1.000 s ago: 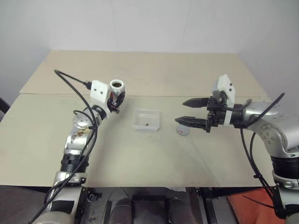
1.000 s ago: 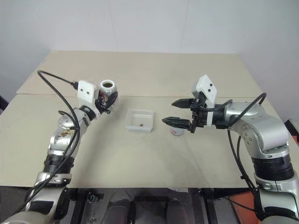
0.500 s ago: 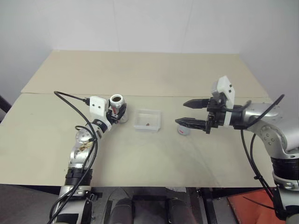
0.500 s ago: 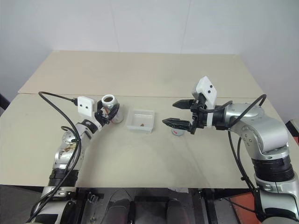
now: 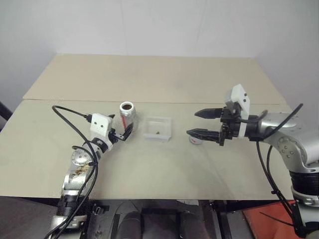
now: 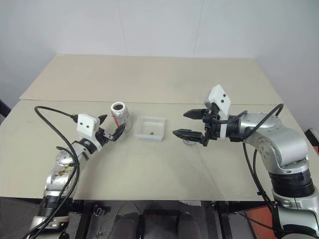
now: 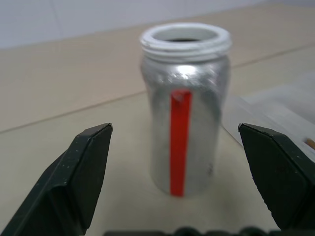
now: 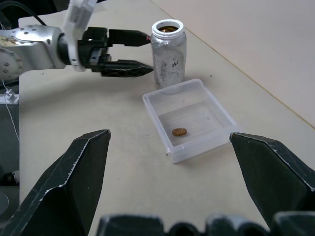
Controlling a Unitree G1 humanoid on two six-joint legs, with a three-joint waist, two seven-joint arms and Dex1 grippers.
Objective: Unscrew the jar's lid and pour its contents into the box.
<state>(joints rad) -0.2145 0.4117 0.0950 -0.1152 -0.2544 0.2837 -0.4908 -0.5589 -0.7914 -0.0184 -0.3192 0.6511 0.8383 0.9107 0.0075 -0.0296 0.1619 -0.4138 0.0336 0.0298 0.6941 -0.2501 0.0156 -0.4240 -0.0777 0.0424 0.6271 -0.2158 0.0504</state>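
1. Bench (image 5: 149, 169): pale tan top, carrying everything; a seam runs across it behind the work area.

2. Right pincer (image 5: 203, 123): hangs above the bench with its fingers spread wide and nothing between them, in the same spot as a second ago. The lid (image 5: 195, 140) lies flat on the bench just under its lower finger.

3. Left pincer (image 6: 110, 128): this is where the change is. A second ago it held the jar raised off the bench; now the fingers are spread wide, empty, and the arm has drawn back toward the robot and lower, leaving a gap to the jar.

4. Jar (image 5: 126, 115): stands upright and open-mouthed on the bench, just left of the box, touched by neither pincer (silvery body, red stripe facing the left wrist camera). Dark matter shows at its mouth in the right wrist view; whether that is leftover contents I cannot tell.

5. Box (image 8: 216, 105): clear, shallow, sits between jar and lid.

6. Contents (image 8: 179, 132): one small brownish bit lies on the box floor.

Reading: lid off, a bit in the box, jar set down and released, so the task looks finished or nearly so.
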